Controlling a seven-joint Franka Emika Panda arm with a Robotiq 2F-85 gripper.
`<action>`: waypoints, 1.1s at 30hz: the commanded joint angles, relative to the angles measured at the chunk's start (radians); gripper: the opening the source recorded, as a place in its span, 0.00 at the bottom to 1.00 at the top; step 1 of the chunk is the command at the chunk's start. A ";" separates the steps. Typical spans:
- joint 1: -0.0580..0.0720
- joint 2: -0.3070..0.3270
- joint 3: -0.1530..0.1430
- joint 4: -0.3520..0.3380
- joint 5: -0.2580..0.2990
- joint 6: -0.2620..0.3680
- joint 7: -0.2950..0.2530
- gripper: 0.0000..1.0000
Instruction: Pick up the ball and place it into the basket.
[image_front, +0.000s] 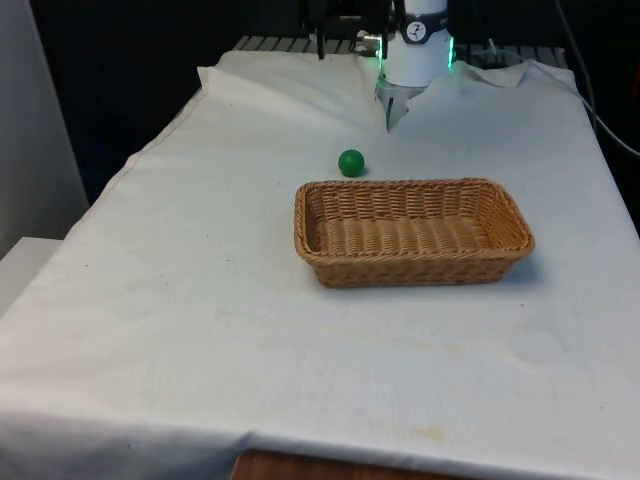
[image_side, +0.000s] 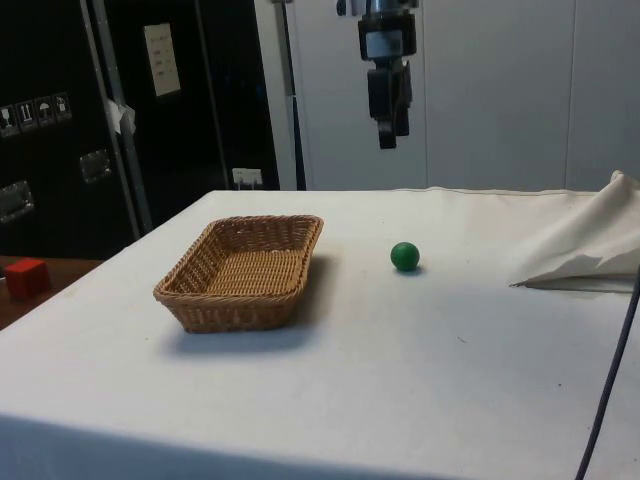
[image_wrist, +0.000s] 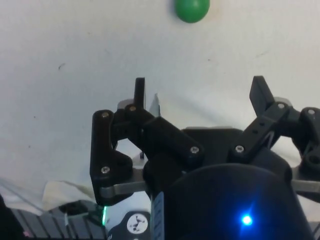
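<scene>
Side view room: dark cabinets behind, a small red block low beside the counter.
Counter: white cloth, rumpled at the robot's end.
Ball: green, on the cloth just beside the basket, apart from it.
Gripper: high above the ball, fingers spread, holding nothing.

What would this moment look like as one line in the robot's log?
gripper: open, high above table | ball: on cloth, beside basket, untouched | basket: empty | step: pick not yet begun
</scene>
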 joint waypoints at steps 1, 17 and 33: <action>-0.005 0.011 0.001 -0.007 -0.012 0.028 0.017 1.00; 0.000 0.099 -0.024 -0.093 0.003 0.218 0.046 1.00; 0.010 0.217 -0.030 -0.143 0.061 0.377 -0.035 1.00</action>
